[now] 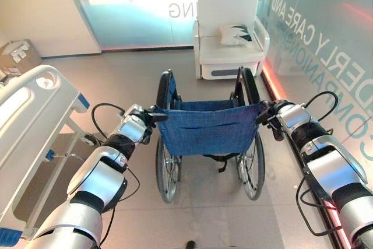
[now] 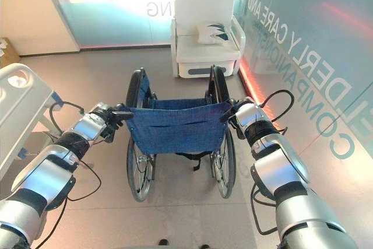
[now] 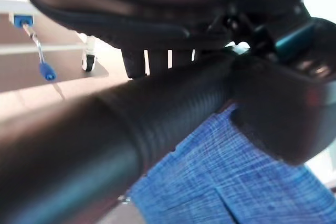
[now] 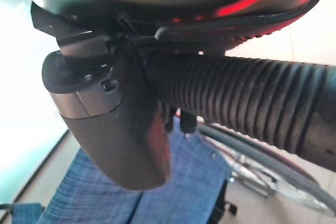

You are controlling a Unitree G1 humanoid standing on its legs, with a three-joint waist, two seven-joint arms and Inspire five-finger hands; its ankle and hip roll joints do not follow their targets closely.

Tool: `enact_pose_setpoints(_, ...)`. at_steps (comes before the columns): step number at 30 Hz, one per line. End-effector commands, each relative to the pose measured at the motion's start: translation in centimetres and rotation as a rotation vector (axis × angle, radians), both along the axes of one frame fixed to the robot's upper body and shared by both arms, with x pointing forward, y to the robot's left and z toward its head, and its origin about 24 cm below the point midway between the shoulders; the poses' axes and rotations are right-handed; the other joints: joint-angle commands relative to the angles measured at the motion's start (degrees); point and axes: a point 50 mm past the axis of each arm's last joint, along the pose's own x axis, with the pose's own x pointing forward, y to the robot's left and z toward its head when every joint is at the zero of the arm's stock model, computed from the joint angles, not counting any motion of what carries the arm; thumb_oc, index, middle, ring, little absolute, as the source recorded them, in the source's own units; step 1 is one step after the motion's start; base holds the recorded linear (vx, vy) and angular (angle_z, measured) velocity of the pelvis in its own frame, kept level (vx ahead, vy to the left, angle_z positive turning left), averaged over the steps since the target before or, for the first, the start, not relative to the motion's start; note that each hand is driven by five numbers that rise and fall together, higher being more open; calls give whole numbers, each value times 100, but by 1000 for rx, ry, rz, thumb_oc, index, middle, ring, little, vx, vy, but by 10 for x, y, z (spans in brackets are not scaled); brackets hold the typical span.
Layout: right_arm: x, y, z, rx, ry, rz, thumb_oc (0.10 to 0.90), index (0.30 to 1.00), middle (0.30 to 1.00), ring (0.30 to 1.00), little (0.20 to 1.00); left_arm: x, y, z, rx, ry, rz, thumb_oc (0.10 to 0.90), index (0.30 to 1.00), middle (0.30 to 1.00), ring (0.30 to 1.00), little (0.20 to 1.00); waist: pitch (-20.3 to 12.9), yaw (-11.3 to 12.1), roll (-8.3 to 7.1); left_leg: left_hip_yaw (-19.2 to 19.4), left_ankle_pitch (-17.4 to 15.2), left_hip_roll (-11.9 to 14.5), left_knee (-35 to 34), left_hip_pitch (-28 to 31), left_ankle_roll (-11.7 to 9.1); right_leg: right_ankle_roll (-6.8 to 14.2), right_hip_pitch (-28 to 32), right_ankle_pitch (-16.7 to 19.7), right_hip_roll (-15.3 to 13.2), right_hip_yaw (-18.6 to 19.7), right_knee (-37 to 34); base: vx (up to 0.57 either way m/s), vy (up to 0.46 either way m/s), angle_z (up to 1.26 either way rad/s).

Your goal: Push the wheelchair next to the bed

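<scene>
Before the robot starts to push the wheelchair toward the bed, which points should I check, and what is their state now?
1. Left hand closed on the left push handle: ok.
2. Right hand closed on the right push handle: ok.
3. Wheelchair upright, wheels on the floor: ok.
4. Bed to the robot's left, wheelchair not yet beside it: not ok.
5. White armchair ahead, apart from the wheelchair: ok.
6. Brakes released: cannot tell.

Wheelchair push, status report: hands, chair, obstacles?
Left hand and right hand each shut on a black ribbed push handle. Blue-backed wheelchair faces white armchair; white bed on the left. Floor ahead open up to armchair.
</scene>
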Motion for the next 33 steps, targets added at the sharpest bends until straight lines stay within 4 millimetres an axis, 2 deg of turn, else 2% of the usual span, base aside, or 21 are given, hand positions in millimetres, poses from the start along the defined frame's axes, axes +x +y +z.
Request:
enact_pose_setpoints(1,-5,-1,-15,-88,26,52,400,300,300,300,300,3,-19,-4,-160,-118,-22,400,300,300,300,300,107,121,-222,251,-442,-361,358,-53,56,-4,-362,188,-124,293,435,20,38,1)
enact_pose_setpoints(7,-5,5,-16,-23,20,88,400,300,300,300,300,-2,-20,-12,-128,-90,-46,400,300,300,300,300,181,161,-236,214,-511,-387,492,-63,90,-3,-388,147,-153,293,601,29,38,0)
enact_pose_setpoints(14,0,8,-5,-33,-94,108,400,300,300,300,300,-3,-21,-13,-114,-73,-84,400,300,300,300,300,257,179,-247,256,-660,-432,755,-105,188,58,-450,93,-271,326,857,58,69,-1)
enact_pose_setpoints(17,1,7,-2,-27,-119,104,400,300,300,300,300,-4,-20,-13,-114,-61,-86,400,300,300,300,300,319,204,-221,241,-695,-444,896,-199,258,89,-581,-21,-339,314,1222,31,112,-2)
enact_pose_setpoints(19,3,7,3,-29,-151,104,400,300,300,300,300,-2,-18,-10,-88,-52,-100,400,300,300,300,300,399,216,-169,204,-718,-449,1019,-313,336,106,-815,-230,-387,300,1915,31,151,-2)
enact_pose_setpoints(21,4,5,9,-24,-178,111,400,300,300,300,300,-1,-13,-6,-60,-56,-108,400,300,300,300,300,466,197,-118,200,-701,-398,1087,-397,355,170,-1180,-49,-393,300,2882,42,113,-3)
enact_pose_setpoints(22,2,2,11,-20,-192,114,400,300,300,300,300,-1,-10,-4,-47,-57,-110,400,300,300,300,300,515,159,-120,186,-697,-396,1120,-418,355,210,-1412,174,-354,328,3287,202,57,-4)
enact_pose_setpoints(23,-2,-2,10,-17,-208,122,400,300,300,300,300,-2,-8,-4,-38,-51,-115,400,300,300,300,300,663,34,-184,134,-724,-433,1218,-376,363,300,-1981,936,-388,376,3572,243,30,-5)
enact_pose_setpoints(24,-2,-2,9,-18,-210,124,400,300,300,300,300,-3,-8,-5,-39,-49,-116,400,300,300,300,300,697,0,-208,119,-748,-452,1251,-350,362,321,-2089,1064,-415,389,3563,331,-22,1)
enact_pose_setpoints(25,-4,-3,8,-22,-216,125,400,300,300,300,300,-3,-9,-6,-44,-51,-119,400,300,300,300,300,769,-88,-254,52,-797,-495,1270,-252,344,354,-2398,1386,-457,399,3360,224,-37,17)
enact_pose_setpoints(27,-6,-3,6,-29,-226,121,400,300,300,300,300,-3,-14,-6,-49,-58,-130,400,300,300,300,300,893,-222,-267,-109,-916,-538,1310,-80,311,375,-2696,1494,-503,367,3086,410,-166,26)
enact_pose_setpoints(28,-5,-3,14,-35,-250,117,400,300,300,300,300,4,-24,4,-61,-92,-150,400,300,300,300,300,984,-426,-413,-366,-1184,-681,1338,131,266,398,-2800,1542,-692,399,1497,507,-272,30)
enact_pose_setpoints(29,-5,-4,15,-37,-251,115,400,300,300,300,300,5,-25,5,-63,-95,-152,400,300,300,300,300,1010,-454,-385,-406,-1228,-648,1338,179,259,398,-2749,1547,-668,386,1303,583,-368,62)
enact_pose_setpoints(30,-3,-11,22,-45,-260,104,400,300,300,300,300,11,-30,15,-72,-117,-164,400,300,300,300,300,1020,-552,-398,-571,-1364,-657,1344,268,266,412,-2677,1559,-627,568,726,325,-233,84)
enact_pose_setpoints(32,-2,-14,27,-48,-266,99,400,300,300,300,300,14,-33,22,-68,-132,-176,400,300,300,300,300,1003,-574,-435,-591,-1504,-647,1443,283,248,402,-2610,1576,-643,598,769,256,-258,85)
enact_pose_setpoints(33,0,-15,33,-52,-271,95,400,300,300,300,300,18,-35,29,-66,-155,-191,400,300,300,300,300,940,-572,-480,-566,-1629,-593,1551,277,217,388,-2538,1438,-661,558,861,221,-277,57)
